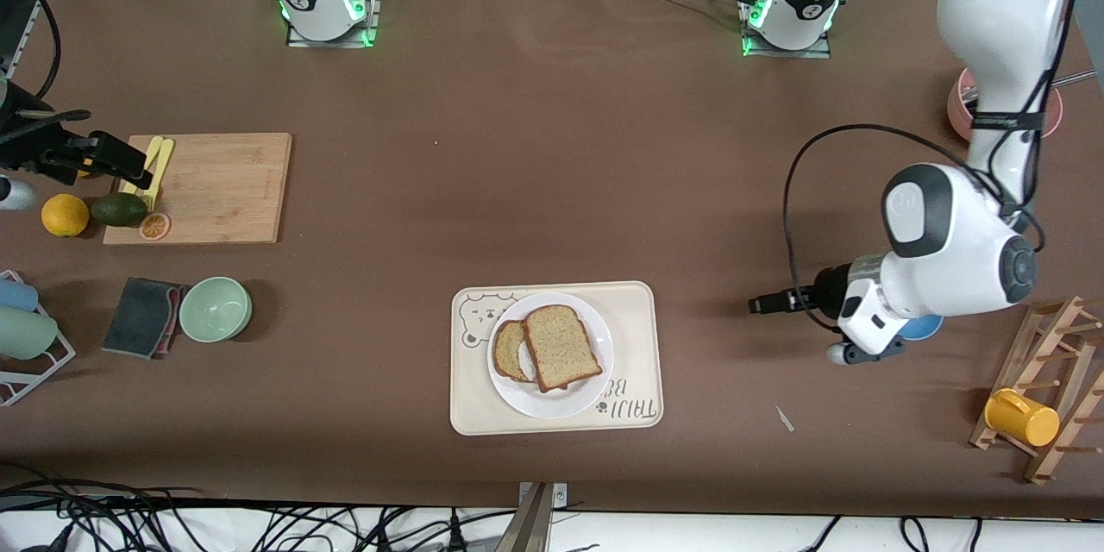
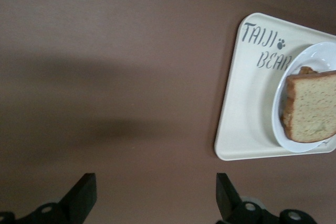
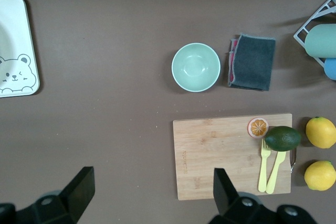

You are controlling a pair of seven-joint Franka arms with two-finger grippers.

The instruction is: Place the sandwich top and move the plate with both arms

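Observation:
The sandwich top (image 1: 561,347), a plain speckled slice with a brown crust, lies on the round white plate (image 1: 571,402), set askew over a second slice (image 1: 509,349) that shows beside it. The plate sits on a cream bear tray (image 1: 634,319). My left gripper (image 1: 862,352) hangs open and empty over bare table toward the left arm's end, apart from the tray. Its wrist view shows its open gripper (image 2: 156,187), the tray (image 2: 247,119), the plate (image 2: 310,56) and the sandwich top (image 2: 314,106). My right gripper (image 1: 121,159) is open and empty over the cutting board's end (image 3: 152,182).
A wooden cutting board (image 1: 216,185) holds a yellow fork and knife, an avocado (image 1: 119,209) and an orange slice (image 1: 154,226); a lemon (image 1: 65,215) lies beside it. A green bowl (image 1: 216,308) and grey cloth (image 1: 142,304) sit nearer. A wooden rack (image 1: 1048,397) holds a yellow mug (image 1: 1022,417).

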